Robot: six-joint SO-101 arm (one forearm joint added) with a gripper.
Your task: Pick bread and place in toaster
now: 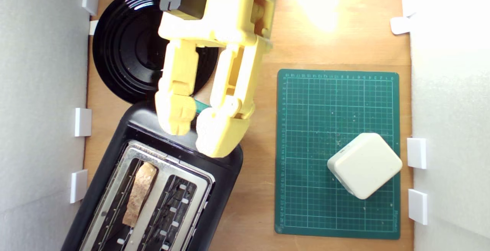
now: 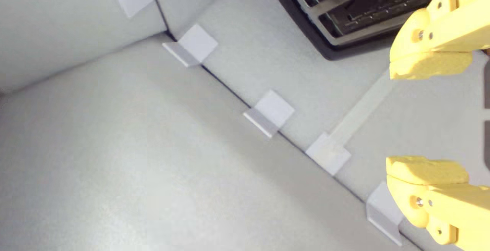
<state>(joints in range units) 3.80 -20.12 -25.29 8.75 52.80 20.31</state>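
Jaws wide apart, nothing between them. Gripper (image 1: 191,130) hangs over toaster (image 1: 226,167) end nearest plate (image 1: 118,44). Bread (image 1: 139,193) sits in slot, roughly 7 o'clock from fingertips. Looks done, so I'd back off straight up, avoid lever. Lever mostly hidden behind fingers; toaster's far end cut off.

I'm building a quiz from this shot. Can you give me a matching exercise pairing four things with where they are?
Things:
1. bread
2. cream block
3. plate
4. gripper

Places:
A. on the green mat
B. open, above the toaster's end near its lever
C. in the toaster slot at the exterior view's left
D. on the table beyond the toaster, partly under the arm

Pairs: 1-C, 2-A, 3-D, 4-B
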